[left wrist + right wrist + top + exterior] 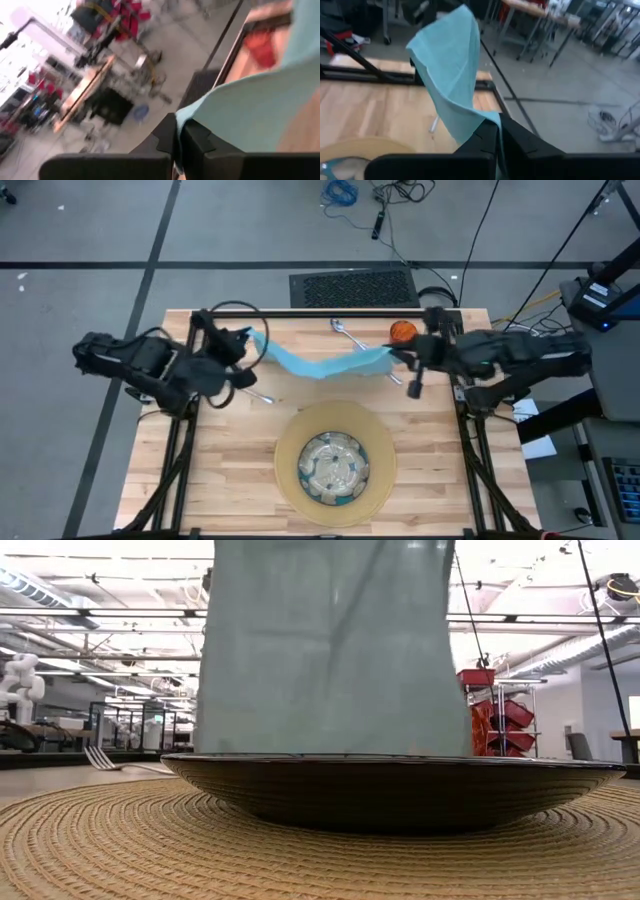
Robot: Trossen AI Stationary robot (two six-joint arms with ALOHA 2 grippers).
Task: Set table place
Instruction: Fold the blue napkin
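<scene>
The teal napkin (320, 363) is stretched above the far half of the wooden table (230, 480), between my left gripper (243, 340) and my right gripper (393, 356), both shut on it. In the low view the napkin (330, 650) hangs as a sheet behind the plate (400, 790). The plate hides its lower edge. The patterned glass plate (334, 467) sits on the round tan mat (290, 442) near the table's front edge. The orange cup (402, 331) and a spoon (345, 330) are at the far edge. A fork (262, 395) lies on the table left of the mat. My left gripper pinches the napkin's left end at a corner (189, 116) between its two fingers, which point nearly level toward the table's right. The cloth runs away from it, lifted off the wood. My right gripper pinches the napkin's right end at a corner (487, 121) between its two fingers, which come nearly level from the table's right. The cloth rises from the fingers in a fold (452, 60) and sags toward the other gripper.
The spoon's handle runs under the napkin's right end. A black metal rail (330, 311) runs along the table's far edge. Bare wood lies on either side of the mat. Cables and a dark grille (352, 286) lie on the floor beyond.
</scene>
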